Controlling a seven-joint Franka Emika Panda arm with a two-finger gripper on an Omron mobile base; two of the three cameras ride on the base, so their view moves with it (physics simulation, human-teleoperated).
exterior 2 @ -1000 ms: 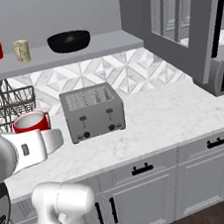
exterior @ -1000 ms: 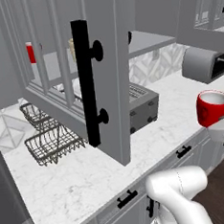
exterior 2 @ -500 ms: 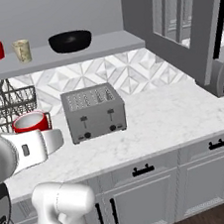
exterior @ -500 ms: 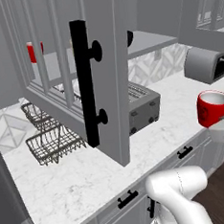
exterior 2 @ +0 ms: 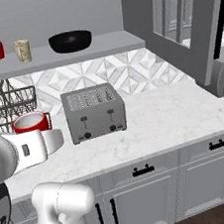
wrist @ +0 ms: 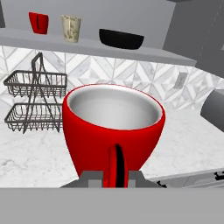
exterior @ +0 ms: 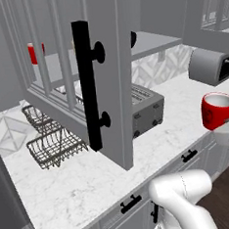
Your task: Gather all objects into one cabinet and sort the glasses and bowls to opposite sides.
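Hand view: gripper [wrist: 114,175] clamping red mug [wrist: 113,127] by handle, upright, above counter; red tumbler [wrist: 39,22], beige cup [wrist: 71,28], black bowl [wrist: 121,39] waiting on cabinet shelf [wrist: 175,57].

Left base view: barred door [exterior: 79,85] standing open, partly screening shelf.

Right base view: mug hovering low, left of toaster [exterior 2: 94,112]. Carrying step; next move probably lifting mug beside cups, away from bowl.

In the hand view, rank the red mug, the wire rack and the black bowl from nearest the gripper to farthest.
1. Red mug, handle clamped in the gripper.
2. Wire rack, left on the counter.
3. Black bowl, up on the shelf at the back.
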